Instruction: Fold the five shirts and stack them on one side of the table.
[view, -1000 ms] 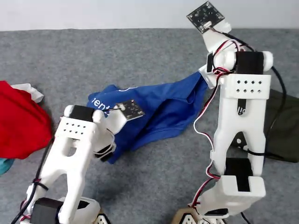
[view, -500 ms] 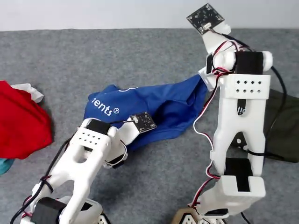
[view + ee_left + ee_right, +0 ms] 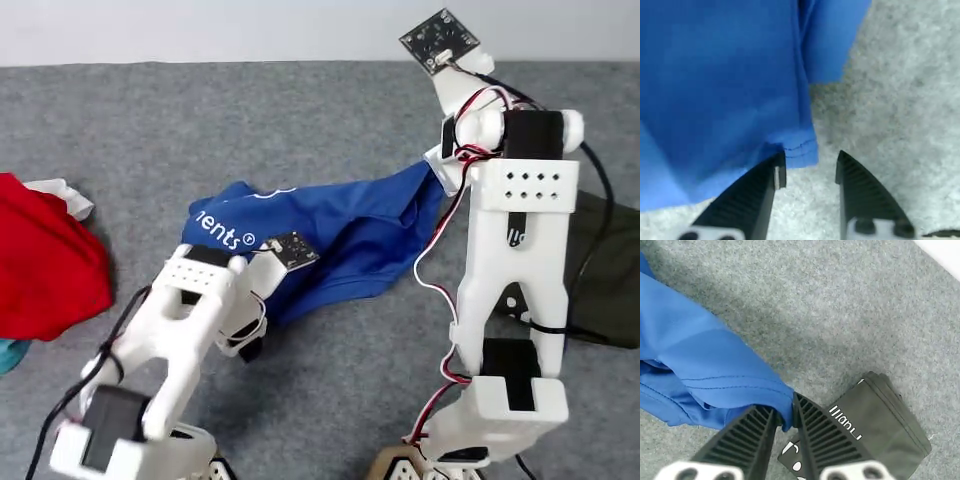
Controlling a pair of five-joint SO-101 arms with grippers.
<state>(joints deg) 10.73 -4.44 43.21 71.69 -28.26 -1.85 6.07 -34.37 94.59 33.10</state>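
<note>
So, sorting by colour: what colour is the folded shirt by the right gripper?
The folded shirt is dark olive, white print; best in right wrist view.

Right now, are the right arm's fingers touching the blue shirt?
Touching. The right wrist view shows the fingers closed on a hemmed corner of the blue shirt, cloth pinched between them.

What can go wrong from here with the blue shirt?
The right gripper pinches only the tip of a blue shirt corner; a pull may slip it free.
The left gripper is open with the hem corner barely at its tips; closing could miss or catch one layer.
The folded dark shirt lies beside the right gripper and could get dragged.
</note>
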